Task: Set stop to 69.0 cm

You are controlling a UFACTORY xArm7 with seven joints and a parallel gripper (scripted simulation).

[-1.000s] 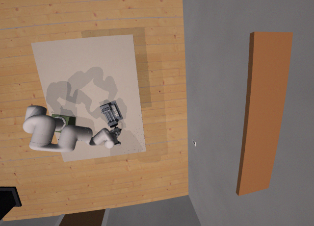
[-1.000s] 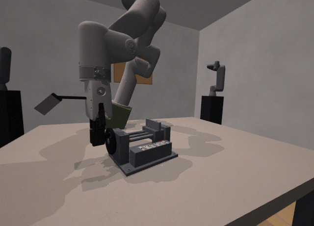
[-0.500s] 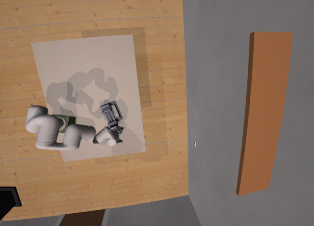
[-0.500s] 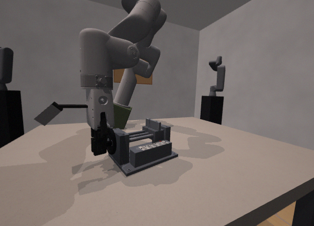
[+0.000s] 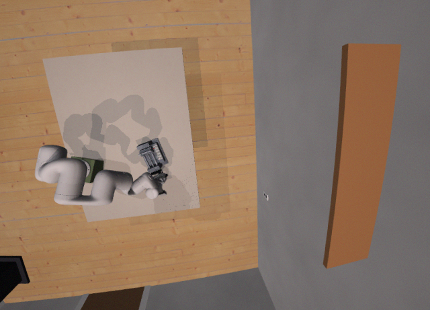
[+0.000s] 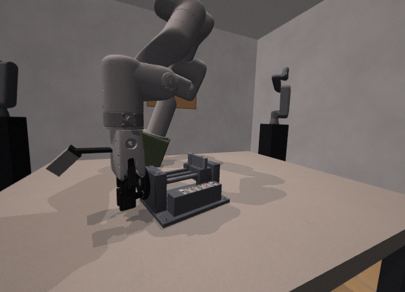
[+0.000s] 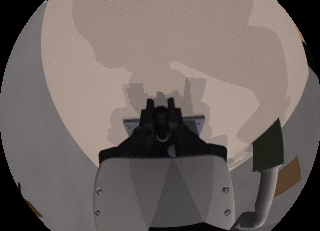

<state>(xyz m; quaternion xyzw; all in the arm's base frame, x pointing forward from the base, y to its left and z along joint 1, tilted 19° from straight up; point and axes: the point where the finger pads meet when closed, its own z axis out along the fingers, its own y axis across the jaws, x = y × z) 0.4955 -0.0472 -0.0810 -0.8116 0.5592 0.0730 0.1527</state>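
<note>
The gripper (image 6: 128, 197) was down low at the near end of the stop fixture (image 6: 191, 197), its black fingers (image 6: 124, 192) pointing straight at the bench (image 6: 294, 223) and clenched on the dark handwheel (image 6: 146, 186), grasping it, though exactly where on the wheel could not be made out. The handwheel sat upright against the fixture's end block, right beside the fingers. From that block, two gray rods (image 6: 178, 175) ran back to the sliding stop (image 6: 200, 167), which stood at the far end of the fixture, well away from the wheel. Alongside the rods, on the fixture's near side, a long block carried the scale (image 6: 196, 188), with a small red mark near its far end; the numbers were too small to read. The whole fixture rested flat on its gray base plate (image 6: 166, 220) on the bench. Behind the fixture rose the arm's green base (image 6: 156, 149). From above, the fixture (image 5: 152, 155) lay just beyond the wrist, toward the bench's middle. The wrist view showed the fingers close together over the fixture.
</note>
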